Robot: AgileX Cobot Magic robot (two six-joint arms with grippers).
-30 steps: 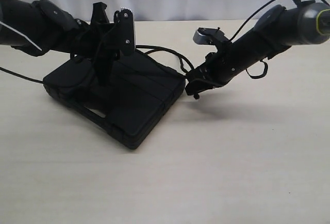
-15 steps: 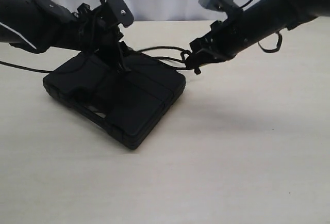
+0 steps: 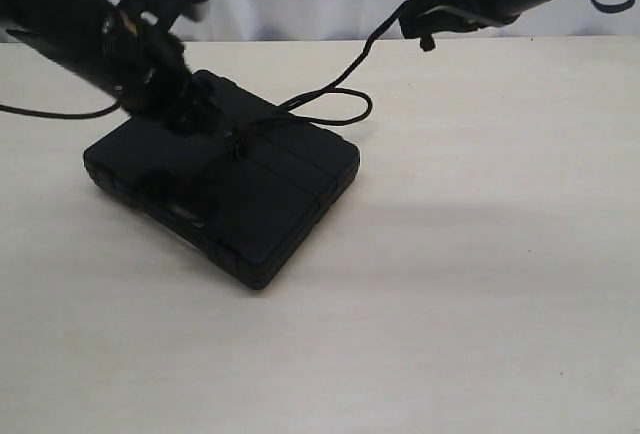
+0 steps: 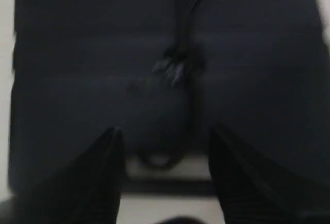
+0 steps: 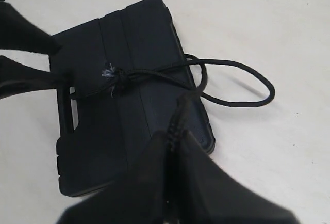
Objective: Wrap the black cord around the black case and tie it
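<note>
Black case (image 3: 262, 204) lies flat on table (image 3: 480, 284); black cord (image 5: 234, 65) knotted across its lid. Left claw (image 4: 165, 170) spread apart over case, empty. Right claw (image 5: 174, 135) clamped on cord, above table.

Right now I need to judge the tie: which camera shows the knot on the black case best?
The right wrist view: the knot lies sharp on the black case, frayed ends and black cord clear. The left wrist view shows it blurred; the exterior view, only a small dark lump, black on black.
</note>
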